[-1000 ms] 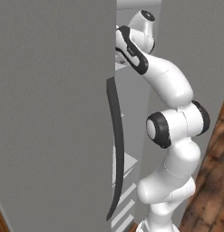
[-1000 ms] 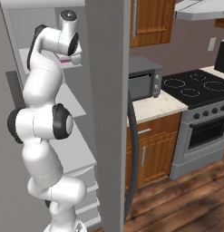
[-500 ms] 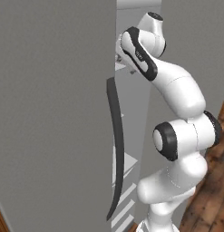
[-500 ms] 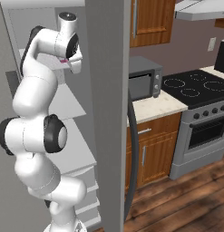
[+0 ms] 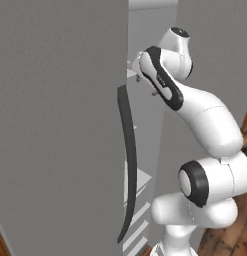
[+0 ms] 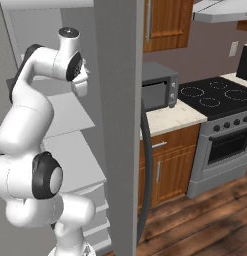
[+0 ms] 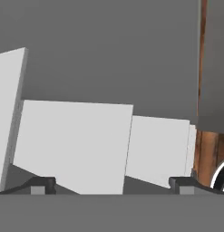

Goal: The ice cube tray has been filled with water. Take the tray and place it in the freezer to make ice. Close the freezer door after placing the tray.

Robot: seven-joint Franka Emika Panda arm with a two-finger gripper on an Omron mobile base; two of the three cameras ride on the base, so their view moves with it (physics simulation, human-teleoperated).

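The freezer [image 5: 60,125] is a tall grey unit, and one door [image 6: 120,125] stands open edge-on, carrying a long dark handle [image 6: 145,170]. My arm reaches into the open compartment at upper-shelf height. The gripper [image 6: 81,85] hangs just above a white shelf [image 6: 70,117]. In the hand view the gripper [image 7: 111,186] is open wide, its fingertips [image 7: 41,185] far apart with nothing between them, facing white shelf panels [image 7: 72,145]. From the left base view the hand [image 5: 140,75] is clear of the door edge. The ice cube tray is out of view.
A dark handle [image 5: 127,165] runs down the near door in the left base view. Right of the freezer a grey toaster oven [image 6: 160,90] sits on a pale counter, beside a black stove [image 6: 215,100]. Wooden cabinets [image 6: 165,165] and a wood floor lie below.
The arm's elbow and lower joints have swung outward and down while the hand stays inside the upper freezer. The pink bit beside the fingers no longer shows. The jaws have stayed wide.
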